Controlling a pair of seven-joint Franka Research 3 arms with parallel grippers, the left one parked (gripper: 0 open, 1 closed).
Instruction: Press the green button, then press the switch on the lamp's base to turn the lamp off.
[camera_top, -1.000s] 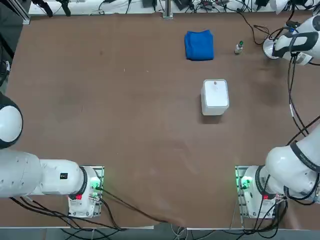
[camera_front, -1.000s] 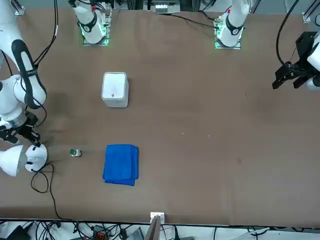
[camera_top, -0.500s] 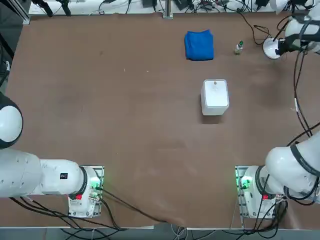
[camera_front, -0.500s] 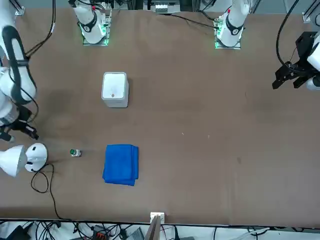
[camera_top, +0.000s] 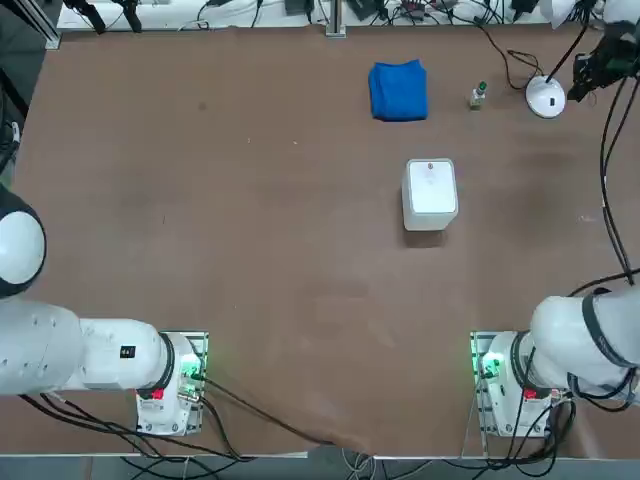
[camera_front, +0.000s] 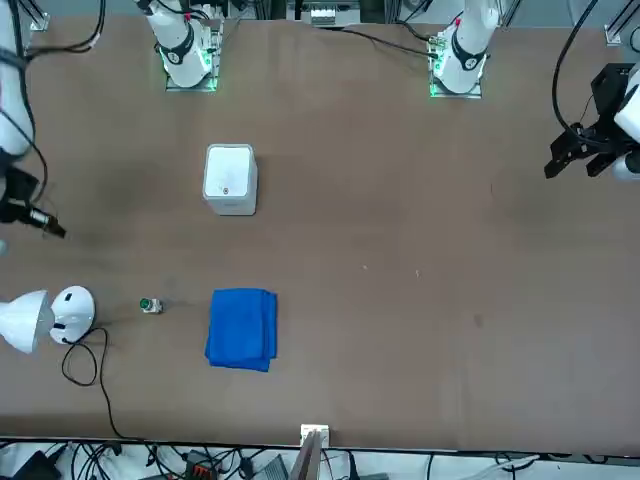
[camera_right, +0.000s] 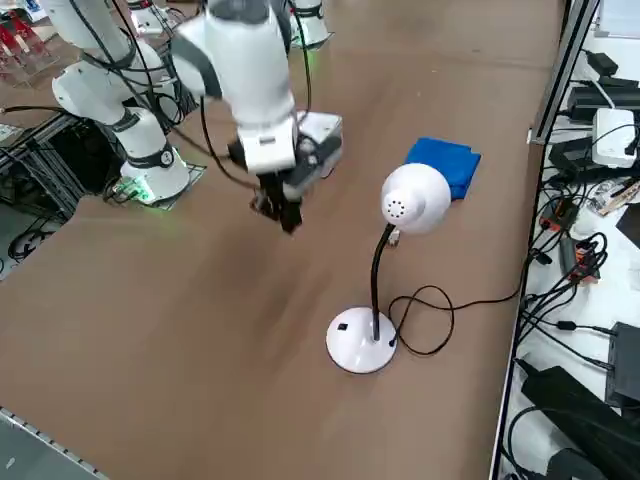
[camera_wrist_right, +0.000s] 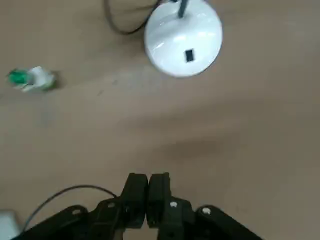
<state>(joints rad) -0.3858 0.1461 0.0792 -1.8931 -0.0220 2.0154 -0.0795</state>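
Brown and mostly bare, the wide table (camera_top: 250, 250) carries its few things in the far right corner, with cables and power strips strewn along the edge beyond. Up there the right gripper (camera_wrist_right: 147, 187) hangs in the air above the tabletop, its two black fingers pressed together and holding nothing; the right side view shows it pointing straight down (camera_right: 285, 212) under the white wrist. From that side, the desk lamp with a thin black bendy neck (camera_right: 378, 262) stands near it but apart, on the side toward the table's edge. The lamp's flat round white disc base (camera_wrist_right: 183, 44) lies on the table ahead of the fingertips, well clear of them, and the switch, a small dark square mark on the disc (camera_wrist_right: 189, 55), faces up untouched. From overhead the gripper (camera_top: 585, 82) sits just to the right of that base (camera_top: 546, 98). The small whitish stub with a green cap, the green button (camera_wrist_right: 28, 79), lies off to one side of the base, farther from the gripper than the base is; overhead it sits between the base and a folded blue cloth (camera_top: 398, 90). A white rounded box (camera_top: 431, 193) stands alone nearer the middle of the table.
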